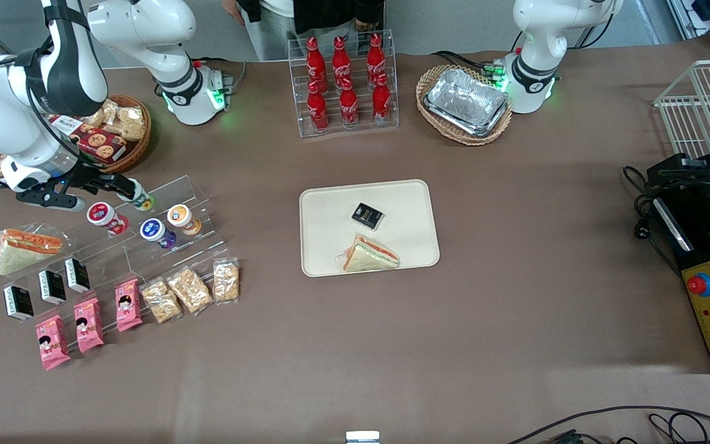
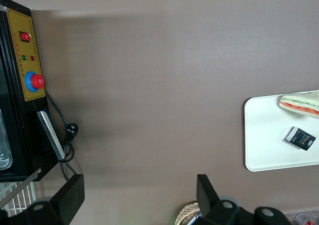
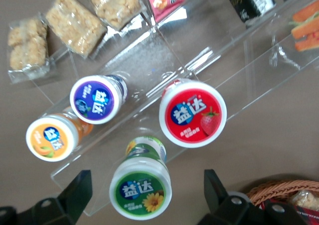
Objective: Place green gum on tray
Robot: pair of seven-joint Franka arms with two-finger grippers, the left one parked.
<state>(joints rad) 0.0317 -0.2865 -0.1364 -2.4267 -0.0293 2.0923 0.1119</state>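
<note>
The claw (image 3: 144, 197) hangs wide open astride the green gum (image 3: 141, 187) on the clear acrylic step stand (image 3: 209, 60), where a skewed closure could topple the neighbouring red gum canister (image 3: 193, 113).

Right arm bent low, gripper (image 3: 144, 192) pointing down, jaws spread wide.
</note>
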